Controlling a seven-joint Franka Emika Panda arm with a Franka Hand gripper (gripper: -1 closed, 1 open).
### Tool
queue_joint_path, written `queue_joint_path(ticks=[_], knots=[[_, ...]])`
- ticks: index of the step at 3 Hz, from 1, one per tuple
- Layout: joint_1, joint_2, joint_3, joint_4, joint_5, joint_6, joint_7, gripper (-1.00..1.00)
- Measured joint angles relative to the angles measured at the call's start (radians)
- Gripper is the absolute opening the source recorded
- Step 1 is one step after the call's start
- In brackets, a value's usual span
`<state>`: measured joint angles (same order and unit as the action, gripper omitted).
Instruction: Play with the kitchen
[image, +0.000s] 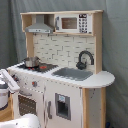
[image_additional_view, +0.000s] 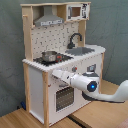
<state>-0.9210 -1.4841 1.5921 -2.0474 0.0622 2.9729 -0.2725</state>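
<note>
In the first exterior view, I see the tall white and light-wood toy kitchen (image: 62, 70) filling the frame, the arm at its oven side. In the second exterior view, my end effector (image_additional_view: 54, 75) meets the kitchen's front by the knobs; I cannot tell its grip.

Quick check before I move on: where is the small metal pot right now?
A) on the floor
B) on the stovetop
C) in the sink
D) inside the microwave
B: in both exterior views the small metal pot sits on the stovetop, beside the grey sink and below the hood.
</note>
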Motion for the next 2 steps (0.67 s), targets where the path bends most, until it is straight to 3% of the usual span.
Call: queue_joint_path(ticks=[2], knots=[[0.0,0.0,-0.001,0.001,0.0,0.0,-0.233,-1.0]])
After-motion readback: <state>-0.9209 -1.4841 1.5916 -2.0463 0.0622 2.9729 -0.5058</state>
